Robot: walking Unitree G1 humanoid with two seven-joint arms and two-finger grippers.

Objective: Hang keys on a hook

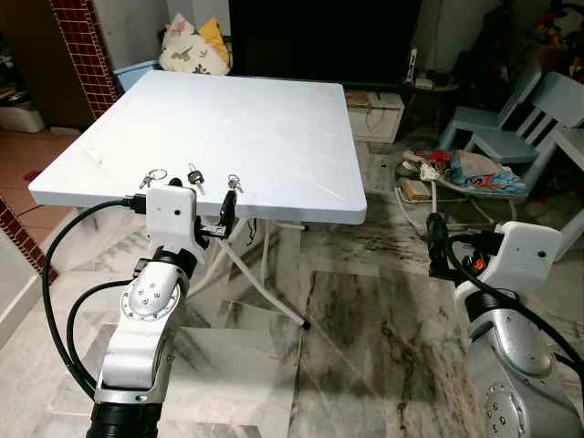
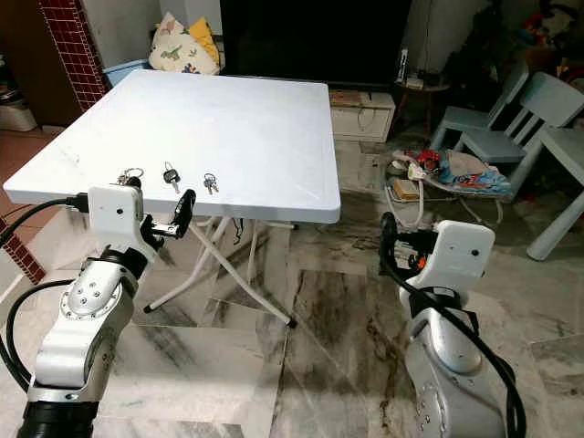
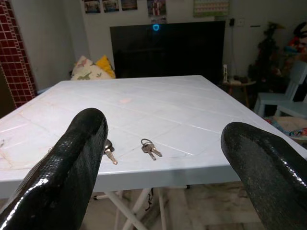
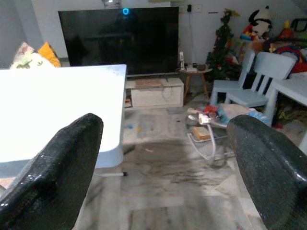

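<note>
Keys (image 1: pixel 234 183) metal, on smooth white table (image 1: pixel 274 119); both grippers' fingers apart.

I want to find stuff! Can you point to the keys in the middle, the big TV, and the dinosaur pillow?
middle keys (image 3: pixel 151 148), left wrist view, on the bunch's blades
TV (image 4: pixel 120 40), right wrist view, middle of the dark screen
dinosaur pillow (image 2: pixel 178 46), right eye view, on its printed front
</note>
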